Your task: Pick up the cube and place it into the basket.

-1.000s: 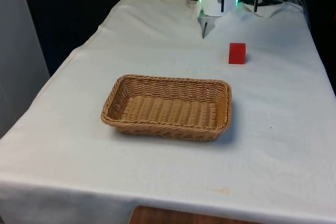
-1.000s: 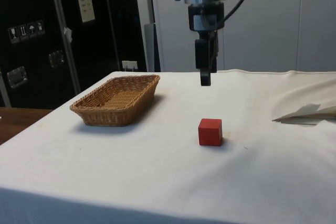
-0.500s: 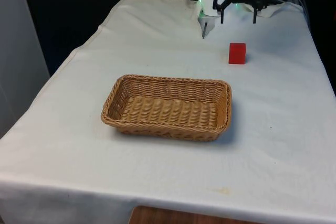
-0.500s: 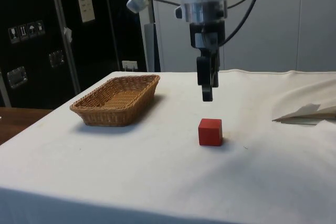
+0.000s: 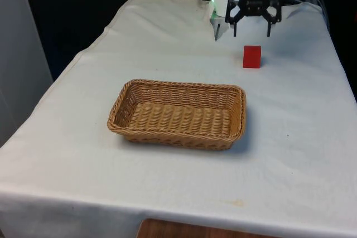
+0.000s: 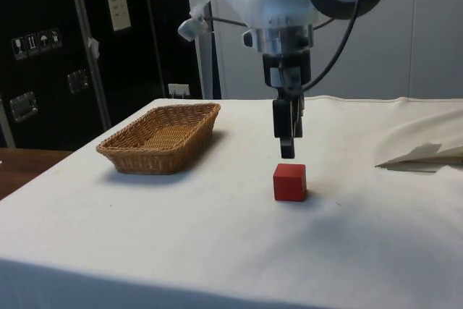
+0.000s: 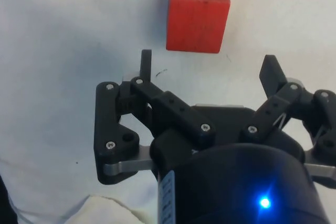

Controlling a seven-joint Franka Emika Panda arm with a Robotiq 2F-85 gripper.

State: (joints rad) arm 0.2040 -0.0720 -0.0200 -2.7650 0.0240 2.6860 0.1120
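Your gripper [image 5: 252, 28] hangs just above the red cube [image 5: 251, 57], fingers spread wide with nothing between them, tips [image 6: 288, 151] clear of its top face in the side view. The cube sits on the white cloth [image 5: 167, 48], toward the robot's end and well apart from the wicker basket [image 5: 177, 113]. The basket holds nothing.

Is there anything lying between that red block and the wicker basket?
No. In the front view and the side view, only bare white cloth lies between the red block and the basket. The claw hangs just above the block.
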